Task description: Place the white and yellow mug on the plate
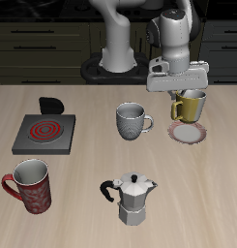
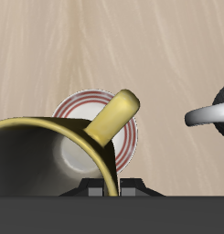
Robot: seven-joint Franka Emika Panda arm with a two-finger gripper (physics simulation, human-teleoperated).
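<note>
My gripper [image 1: 180, 96] is shut on the rim of the white and yellow mug [image 1: 192, 106], mustard outside with a white inside, and holds it in the air. The mug hangs just above the plate [image 1: 191, 134], a small saucer with a reddish-pink rim that lies on the table. In the wrist view the mug [image 2: 49, 155] fills the foreground with its yellow handle [image 2: 114, 121] pointing away, and the plate [image 2: 130, 142] shows beneath it, partly hidden by the mug. My fingertips show at the bottom of the wrist view.
A grey patterned mug [image 1: 133, 121] stands beside the plate, towards the table's middle; its handle shows in the wrist view [image 2: 209, 112]. A square burner with a red spiral [image 1: 44, 131], a red patterned mug [image 1: 30, 185] and a metal moka pot [image 1: 135, 199] stand farther off.
</note>
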